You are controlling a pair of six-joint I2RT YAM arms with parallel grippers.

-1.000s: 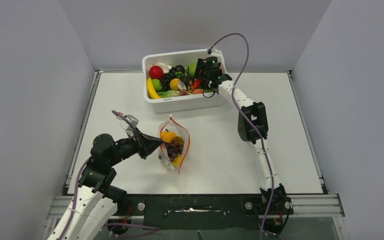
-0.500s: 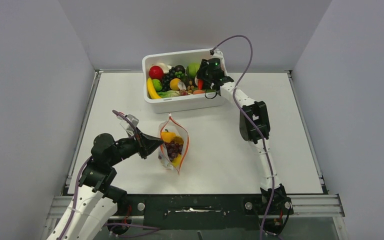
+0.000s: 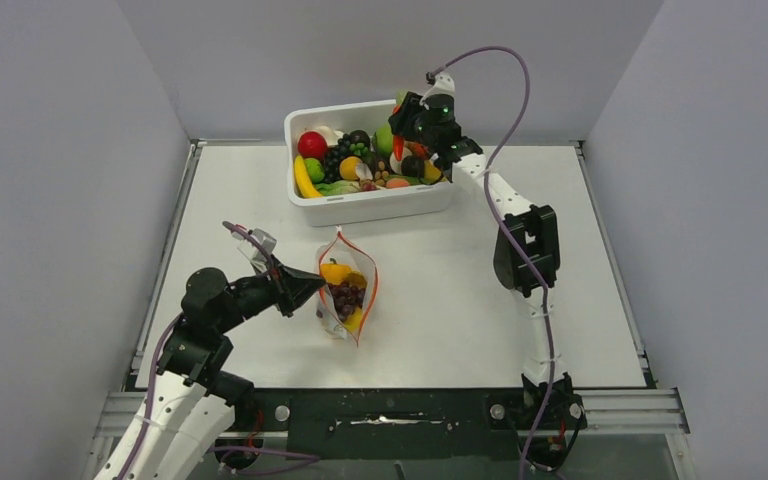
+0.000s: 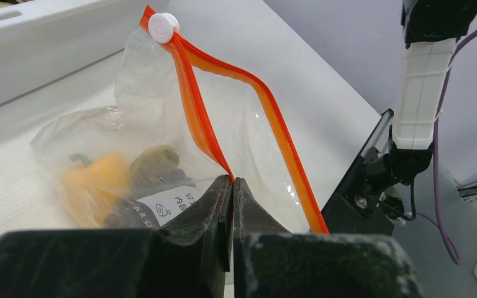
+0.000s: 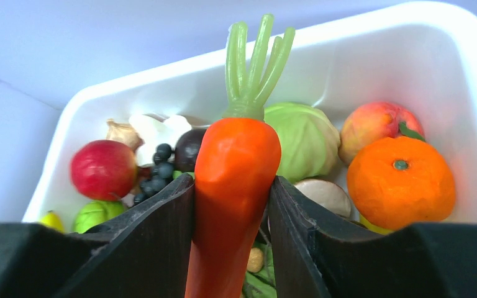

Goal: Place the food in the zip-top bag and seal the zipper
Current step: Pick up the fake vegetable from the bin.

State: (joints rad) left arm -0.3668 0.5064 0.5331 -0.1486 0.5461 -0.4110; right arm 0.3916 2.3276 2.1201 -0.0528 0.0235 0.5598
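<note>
— Zip-top bag (image 3: 345, 290) is lying toward the near-left of the worktop (image 3: 580, 260), its mouth gaping open and the slider (image 4: 163, 27) end pointing at the far edge. See the left jaws? They're clenching one lip of the zipper (image 4: 267, 105), pinching it right at their tips.

— And it's already carrying the pepper (image 3: 335, 271) and the grapes (image 3: 348, 297). What's the right arm doing?

— Its jaws are grasping a carrot (image 5: 233, 180) around the middle, greens sticking out past the tips. It's hanging over the white tub (image 3: 360, 212) at the middle of the far edge.

— That carrot is worrying me. It's long, and the mouth is looking narrow.

— Same here. If the tip is catching the orange lip going in, I'm guessing it drags the strip out of the left jaws and the floppy pouch folds shut.

— Or it's going in crooked, with the greens poking across the zipper and the slider jamming on them.

— It's glossy too. Squeezed on that taper, it could be slipping free over the bare worktop between tub and bag.

— And the bag is looking light. One hard shove and the whole thing is sliding away.
</note>
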